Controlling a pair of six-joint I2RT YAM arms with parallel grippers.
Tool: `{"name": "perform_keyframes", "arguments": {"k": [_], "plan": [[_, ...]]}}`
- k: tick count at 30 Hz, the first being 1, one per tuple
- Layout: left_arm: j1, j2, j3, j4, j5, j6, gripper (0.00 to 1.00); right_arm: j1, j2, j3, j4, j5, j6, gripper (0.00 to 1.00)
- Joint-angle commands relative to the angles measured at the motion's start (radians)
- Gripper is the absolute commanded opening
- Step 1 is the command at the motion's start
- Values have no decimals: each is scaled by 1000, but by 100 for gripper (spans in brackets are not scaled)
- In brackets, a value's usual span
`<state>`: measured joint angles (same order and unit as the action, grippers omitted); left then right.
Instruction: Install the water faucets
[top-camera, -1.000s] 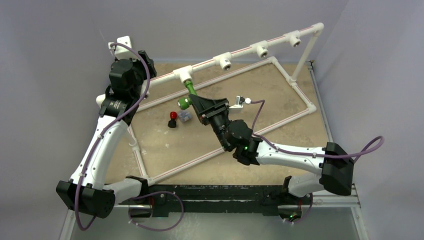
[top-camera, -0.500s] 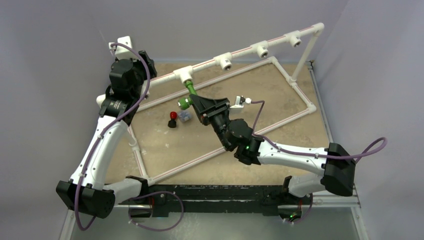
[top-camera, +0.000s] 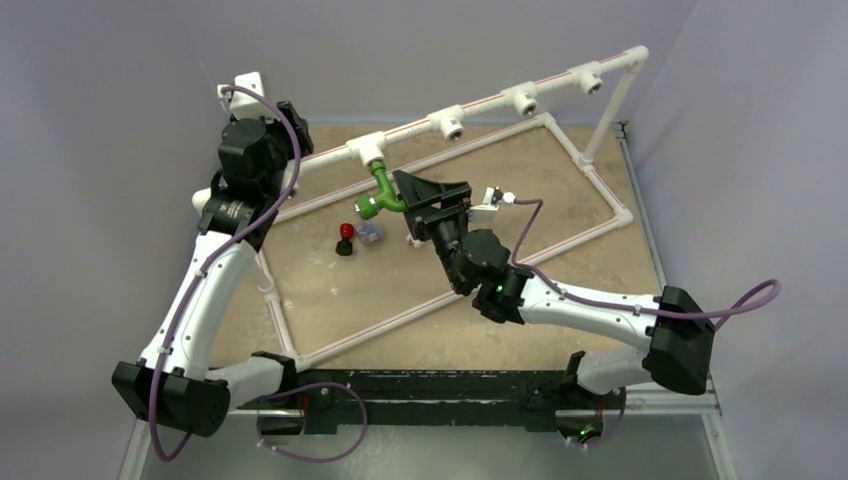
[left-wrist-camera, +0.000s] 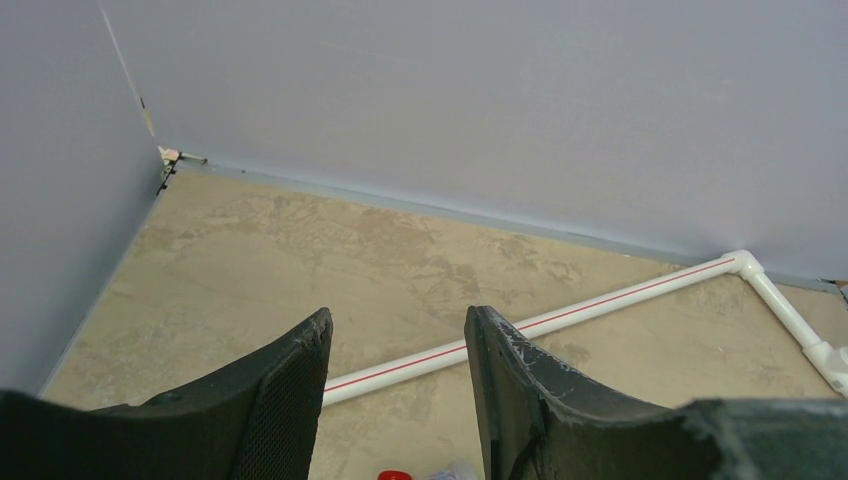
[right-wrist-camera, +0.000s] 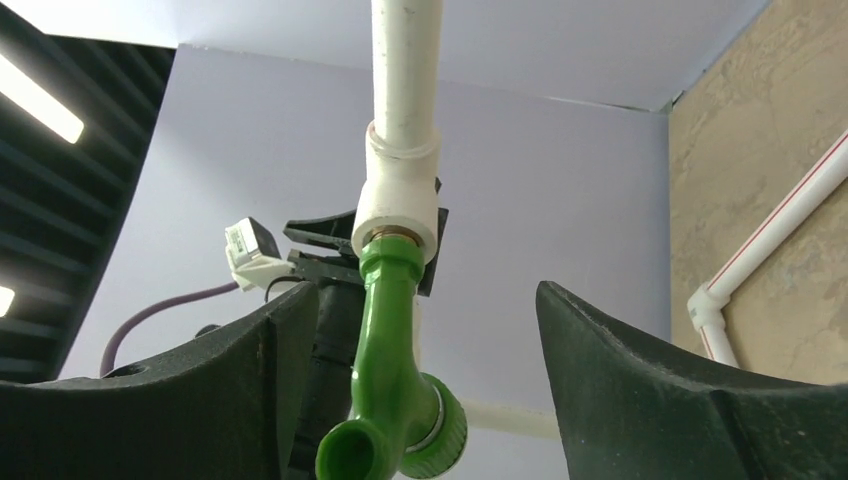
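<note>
Green faucet (right-wrist-camera: 395, 370) sits between the fingers of the right gripper (right-wrist-camera: 428, 300). Jaws are spread, with a gap on both sides in the wrist view, so no contact. The faucet hangs from a white tee (right-wrist-camera: 398, 200) on the raised pipe (top-camera: 480, 105); its threaded end is in the tee's mouth and the curved spout points down toward the camera. From above, the right arm reaches in from the right, with the gripper just beside the faucet's body.

Left gripper (left-wrist-camera: 398, 315): jaws apart, nothing between them. It is up at the far-left end of the raised pipe, and its camera looks down over the tan surface (left-wrist-camera: 300, 250) and a floor pipe of the frame (left-wrist-camera: 560, 318).

The other two faucets lie on the surface inside the frame, apart from each other, near and below the green one in the top view. They are the black one with a red knob (top-camera: 345, 238) and the white-and-blue one (top-camera: 369, 233). They don't touch each other.

Three more tees sit further right along the raised pipe (top-camera: 450, 122) (top-camera: 522, 98) (top-camera: 590, 77).
</note>
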<state>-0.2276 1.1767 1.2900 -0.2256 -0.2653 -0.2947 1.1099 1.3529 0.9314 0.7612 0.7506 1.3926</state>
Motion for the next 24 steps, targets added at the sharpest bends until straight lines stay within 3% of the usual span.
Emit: {"name": "perform_keyframes", "arguments": {"k": [1, 5, 13, 24], "plan": [[-24, 12, -50, -202, 52, 8, 51, 2, -69, 0, 55, 41, -127, 82], [-24, 9, -49, -204, 50, 11, 51, 2, -128, -47, 95, 28, -273, 83], [-24, 12, -43, -208, 48, 11, 51, 2, -279, -90, 87, -118, -771, 81], [-24, 9, -42, -211, 48, 12, 51, 2, -373, -18, -223, -405, -1608, 86]]}}
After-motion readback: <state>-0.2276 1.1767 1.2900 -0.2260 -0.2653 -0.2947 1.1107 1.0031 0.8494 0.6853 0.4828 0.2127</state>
